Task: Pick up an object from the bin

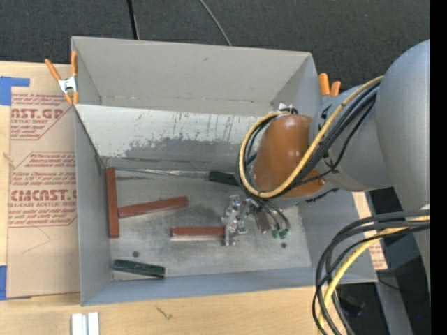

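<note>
My gripper (232,227) hangs low in the right half of the bin, under the arm's orange cover. Its metal tip is right at the right end of a short red-brown bar (195,233) lying flat on the bin floor; I cannot tell whether it touches the bar. A short dark green piece (223,178) lies just behind the gripper, at the foot of the back wall.
A longer red-brown bar (152,206) lies left of the gripper and meets an upright red-brown bar (112,202) along the left wall. A dark green bar (139,269) rests in the front left corner. The arm covers the bin's right side.
</note>
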